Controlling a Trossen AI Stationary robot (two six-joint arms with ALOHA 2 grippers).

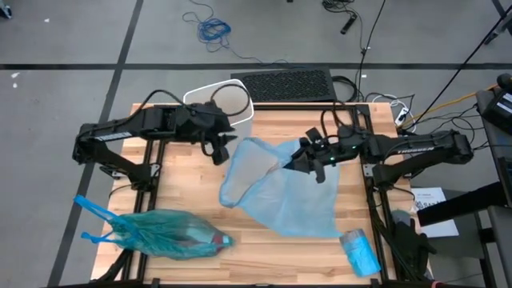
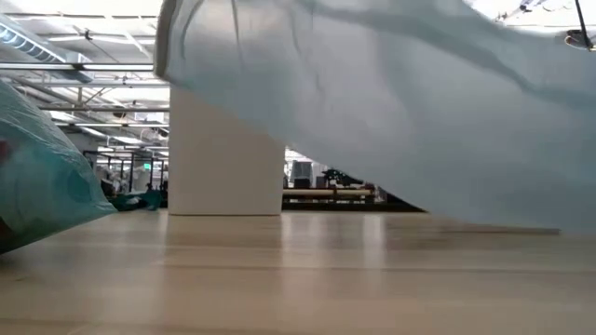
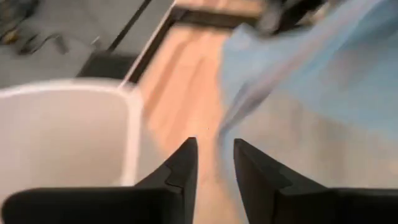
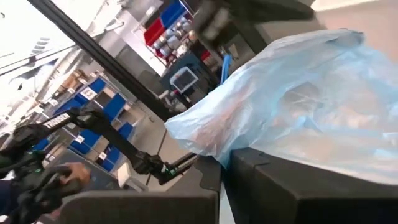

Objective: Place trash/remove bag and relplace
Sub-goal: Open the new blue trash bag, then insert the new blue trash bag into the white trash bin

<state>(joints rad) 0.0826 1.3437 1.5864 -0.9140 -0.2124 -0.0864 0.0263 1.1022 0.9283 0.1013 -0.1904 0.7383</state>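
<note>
With the right gripper (image 1: 298,162) clamped on the fresh blue bag (image 1: 280,192) and the left gripper (image 1: 220,150) part-open and empty beside the white bin (image 1: 237,112), the left should catch the bag's rim opposite, while the full trash bag (image 1: 164,234) lies at the table's near-left corner.

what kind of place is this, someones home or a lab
Most likely a robotics lab or workshop, not a home: a wooden table with two arms mounted on it, cables strewn over a taped floor, and blue storage bins on shelving in a large hall behind.

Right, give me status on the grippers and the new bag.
Right gripper shut on new bag, lifting it mid-table. Left gripper open, empty, beside bin. Full bag tied, lying at table's near-left corner.
</note>
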